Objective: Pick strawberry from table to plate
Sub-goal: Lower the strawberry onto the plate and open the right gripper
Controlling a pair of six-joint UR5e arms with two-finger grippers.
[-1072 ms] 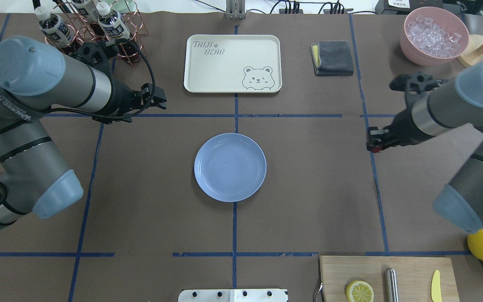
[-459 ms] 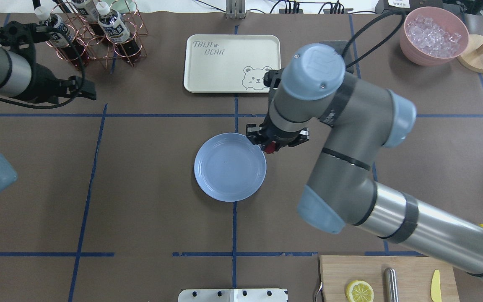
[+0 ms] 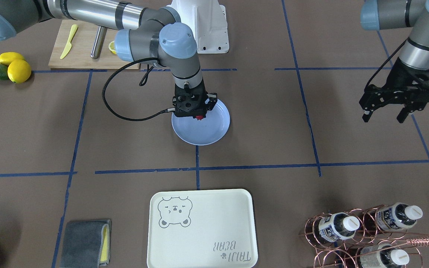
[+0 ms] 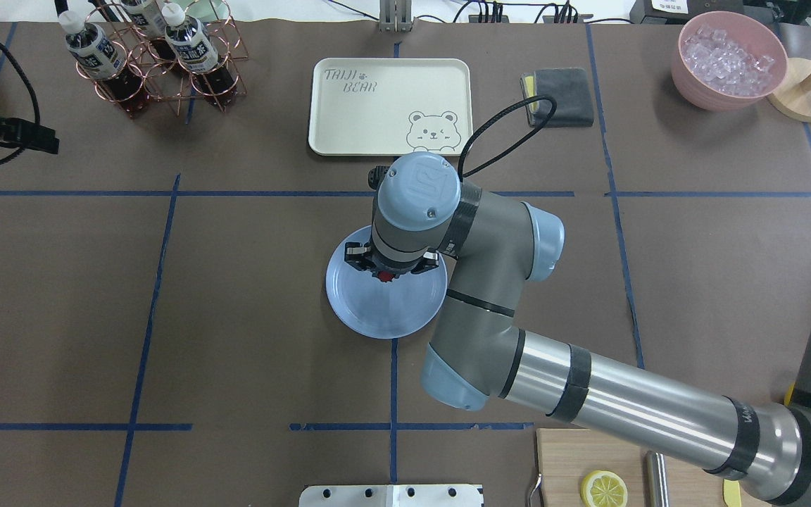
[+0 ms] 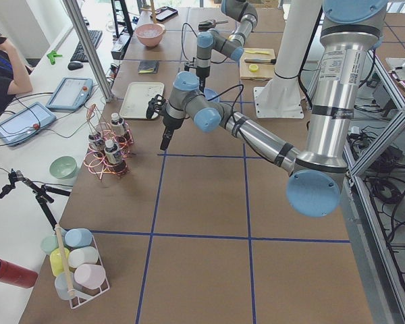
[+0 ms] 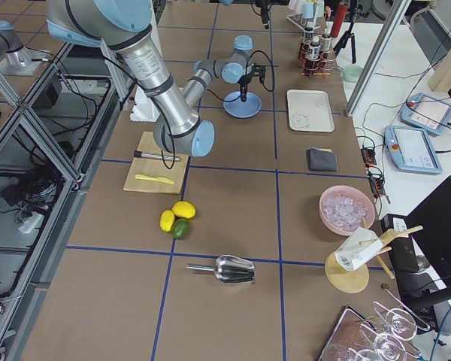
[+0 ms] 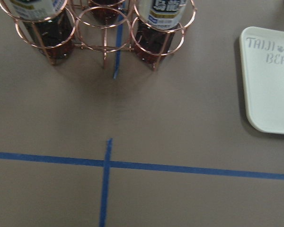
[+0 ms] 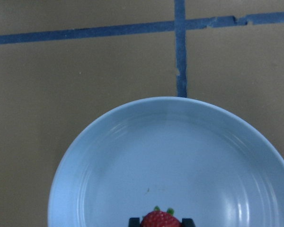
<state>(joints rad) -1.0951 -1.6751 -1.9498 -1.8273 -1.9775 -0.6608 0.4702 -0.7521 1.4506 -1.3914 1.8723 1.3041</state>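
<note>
Here, right claw [image 4: 386, 273] grips strawberry [image 8: 160, 220]; tray [image 4: 377, 120] reads "TAIJI BEAR".

The cream tray [image 4: 390, 105] at the upper middle is showing the words "TAIJI BEAR". The bottle labels [image 4: 89, 45] are showing printed characters.

The right wrist view's edge is cutting the strawberry [image 8: 159, 221] off; overhead, the right arm [image 4: 497, 239] is partly covering the plate [image 4: 377, 318].

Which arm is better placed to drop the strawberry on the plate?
Right. The right gripper holds the strawberry over the plate; the left gripper hangs open, far off near the bottle rack.
</note>
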